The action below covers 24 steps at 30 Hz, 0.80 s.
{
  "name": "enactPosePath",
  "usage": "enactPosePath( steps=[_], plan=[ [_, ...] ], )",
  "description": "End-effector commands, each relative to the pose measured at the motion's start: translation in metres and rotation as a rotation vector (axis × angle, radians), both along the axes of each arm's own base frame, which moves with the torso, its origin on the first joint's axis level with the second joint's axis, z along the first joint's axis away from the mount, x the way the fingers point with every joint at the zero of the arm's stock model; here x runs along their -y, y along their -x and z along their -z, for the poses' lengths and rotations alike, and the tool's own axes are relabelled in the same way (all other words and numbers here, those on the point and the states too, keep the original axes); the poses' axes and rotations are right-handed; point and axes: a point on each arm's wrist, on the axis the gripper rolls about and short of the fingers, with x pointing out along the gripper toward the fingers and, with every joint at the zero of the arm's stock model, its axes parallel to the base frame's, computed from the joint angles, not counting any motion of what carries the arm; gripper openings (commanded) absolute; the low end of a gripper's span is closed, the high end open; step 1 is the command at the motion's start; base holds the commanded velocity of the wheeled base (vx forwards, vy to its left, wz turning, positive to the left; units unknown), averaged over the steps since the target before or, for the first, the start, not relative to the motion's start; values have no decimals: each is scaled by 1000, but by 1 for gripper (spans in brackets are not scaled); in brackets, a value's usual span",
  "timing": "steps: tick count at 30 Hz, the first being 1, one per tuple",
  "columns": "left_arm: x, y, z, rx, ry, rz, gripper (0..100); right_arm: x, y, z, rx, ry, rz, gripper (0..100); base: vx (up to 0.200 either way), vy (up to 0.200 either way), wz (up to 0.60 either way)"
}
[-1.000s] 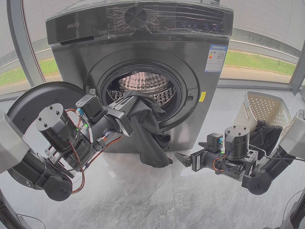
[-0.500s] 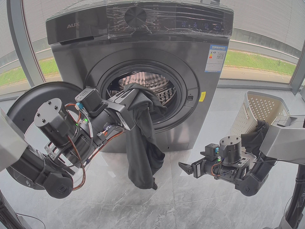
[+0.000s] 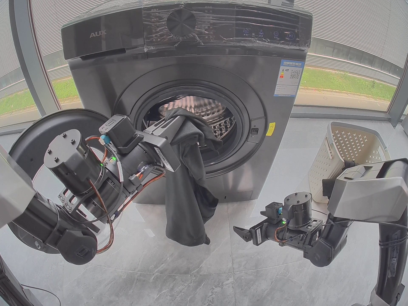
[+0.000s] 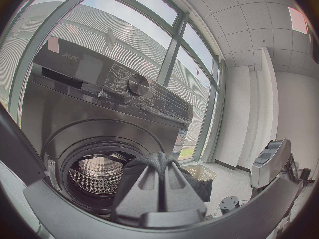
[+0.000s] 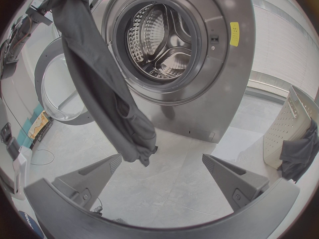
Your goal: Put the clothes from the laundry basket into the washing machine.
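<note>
Dangling from left pincer (image 3: 177, 123), dark garment (image 3: 187, 200)

Washing machine (image 3: 255, 86) is a dark grey front-loader at the far side. Its round door (image 3: 46, 132) is swung wide open to the left, with the shiny steel drum (image 3: 195, 111) showing. 1 dark grey garment (image 3: 187, 183) hangs limp in front of the opening, pinched at its top by the left gripper (image 4: 160, 168). The white perforated laundry basket (image 3: 352, 145) sits on the right, with another dark piece (image 5: 299, 153) drooping over its rim.
</note>
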Motion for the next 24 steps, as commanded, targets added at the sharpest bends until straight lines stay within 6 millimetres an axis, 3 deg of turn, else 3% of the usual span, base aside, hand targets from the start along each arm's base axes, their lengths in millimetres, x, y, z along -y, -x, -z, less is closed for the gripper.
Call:
enactPosePath(
  steps=[1, 12, 19, 24],
  plan=[
    [0, 1, -2, 7, 5, 2, 0, -6, -12, 20, -15, 5, -3, 100, 0, 0, 0],
    [0, 1, -2, 7, 4, 3, 0, -19, -38, 32, 29, -26, -5, 100, 0, 0, 0],
    [-1, 2, -1, 6, 3, 3, 0, -37, -61, 40, 86, -68, -29, 100, 0, 0, 0],
    [-1, 2, -1, 2, 3, 3, 0, -50, -61, 38, 110, -102, -74, 100, 0, 0, 0]
  ],
)
